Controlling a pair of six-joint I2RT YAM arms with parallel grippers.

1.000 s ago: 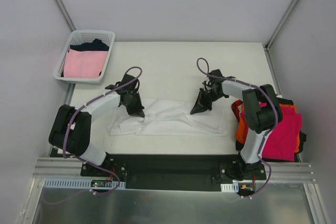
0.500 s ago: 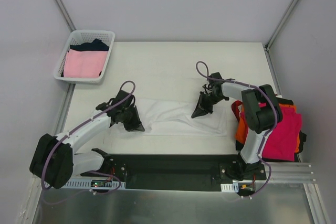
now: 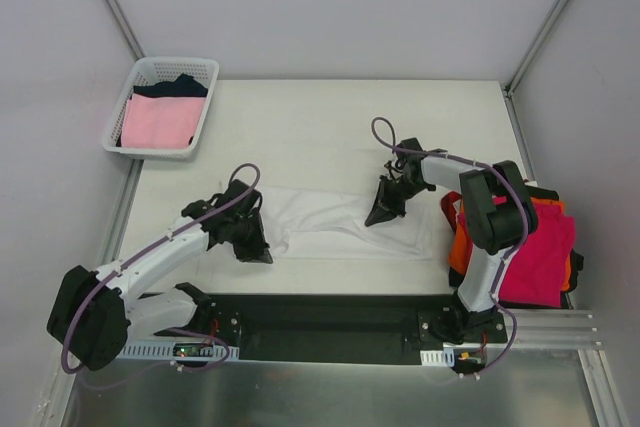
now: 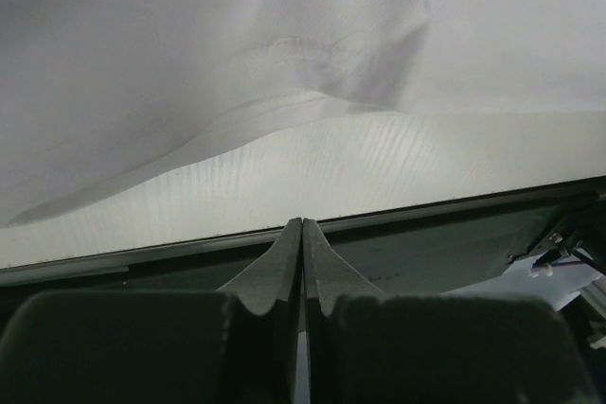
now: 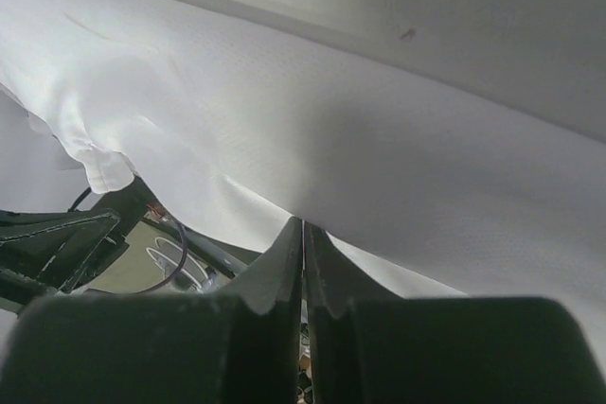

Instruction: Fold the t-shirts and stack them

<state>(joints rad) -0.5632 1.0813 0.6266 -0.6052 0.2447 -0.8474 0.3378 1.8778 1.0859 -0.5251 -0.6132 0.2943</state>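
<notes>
K: White tabletop (image 3: 330,127) under plain grey walls. Lie of the white t-shirt (image 3: 335,227)?

M: Spread over the near half, between the two arms. Long axis left to right, roughly parallel to the near edge. Collar end versus hem end: cannot tell.

K: Look of it?

M: Plain white, thin, rumpled. Flatter toward the right, bunched and creased toward the left. Stitched seam (image 4: 303,44) visible from the left wrist, with fine weave below it.

K: Left gripper (image 3: 266,255)?

M: Pressed shut, fingertips (image 4: 279,267) together just off the cloth's near-left edge, holding nothing. Low, close to the table's near edge.

K: Right gripper (image 3: 374,217)?

M: Closed as well, nipping a fold of the same shirt, with cloth tented up from the tips in the right wrist view. Placed right of the shirt's centre, toward its far edge.

K: Edges, room?

M: Bare tabletop from the shirt to the far edge. Lattice basket (image 3: 207,97) at the far-left corner, overhanging the left edge, holding a pale pink shirt (image 3: 160,122) with a dark shirt (image 3: 180,85) behind it. Well apart from the white t-shirt. Magenta-red shirt (image 3: 545,247) over an orange shirt (image 3: 457,247) at the right edge, just beside the right arm, draped off the table's side.
</notes>
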